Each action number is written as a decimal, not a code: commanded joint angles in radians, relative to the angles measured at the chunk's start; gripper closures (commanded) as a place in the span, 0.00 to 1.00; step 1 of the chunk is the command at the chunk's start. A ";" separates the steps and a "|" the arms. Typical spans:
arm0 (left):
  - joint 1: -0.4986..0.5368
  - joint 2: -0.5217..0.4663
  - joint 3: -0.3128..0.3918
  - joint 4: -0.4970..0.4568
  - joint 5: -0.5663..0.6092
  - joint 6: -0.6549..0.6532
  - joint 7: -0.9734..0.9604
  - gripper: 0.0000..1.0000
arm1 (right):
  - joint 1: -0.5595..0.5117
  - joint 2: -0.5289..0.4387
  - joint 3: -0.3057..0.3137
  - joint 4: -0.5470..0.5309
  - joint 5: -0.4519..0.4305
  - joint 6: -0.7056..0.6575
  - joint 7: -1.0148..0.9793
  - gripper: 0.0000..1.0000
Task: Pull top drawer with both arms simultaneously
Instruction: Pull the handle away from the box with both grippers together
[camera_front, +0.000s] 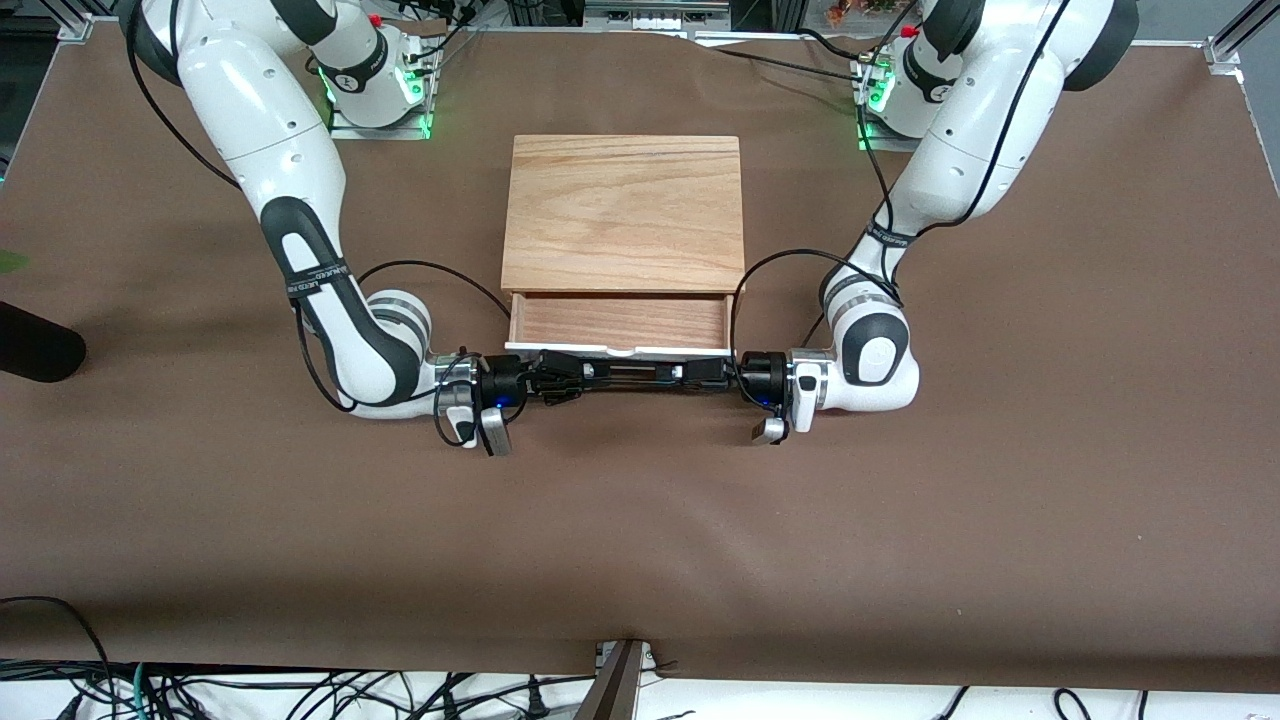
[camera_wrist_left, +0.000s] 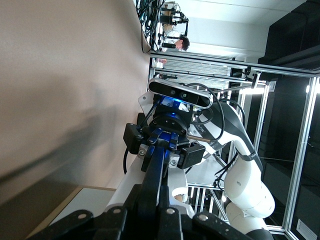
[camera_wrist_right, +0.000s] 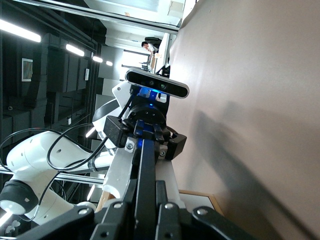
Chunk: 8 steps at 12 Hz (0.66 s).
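Front view: tools probably hide drawer (camera_front: 620, 322) handle

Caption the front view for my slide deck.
Left gripper and right gripper, both shut on the handle, hold the top drawer partly open.

No legible txt or labels

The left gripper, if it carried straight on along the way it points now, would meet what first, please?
Most likely the right gripper: the left gripper points along the top drawer's handle, both shut on it.
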<state>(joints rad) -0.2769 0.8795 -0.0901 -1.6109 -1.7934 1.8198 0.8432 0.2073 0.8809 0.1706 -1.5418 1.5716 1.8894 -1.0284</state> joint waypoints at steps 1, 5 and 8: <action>0.016 0.070 0.063 0.043 0.049 0.073 -0.087 1.00 | -0.040 0.006 0.010 0.092 0.056 0.057 0.056 1.00; 0.015 0.107 0.072 0.098 0.046 0.075 -0.128 1.00 | -0.045 0.039 0.010 0.140 0.045 0.057 0.065 1.00; 0.015 0.114 0.087 0.105 0.048 0.075 -0.127 1.00 | -0.048 0.052 0.010 0.164 0.039 0.066 0.087 1.00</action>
<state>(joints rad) -0.2779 0.9191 -0.0761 -1.5480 -1.7888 1.8051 0.7920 0.2065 0.9346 0.1708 -1.4533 1.5450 1.8803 -0.9834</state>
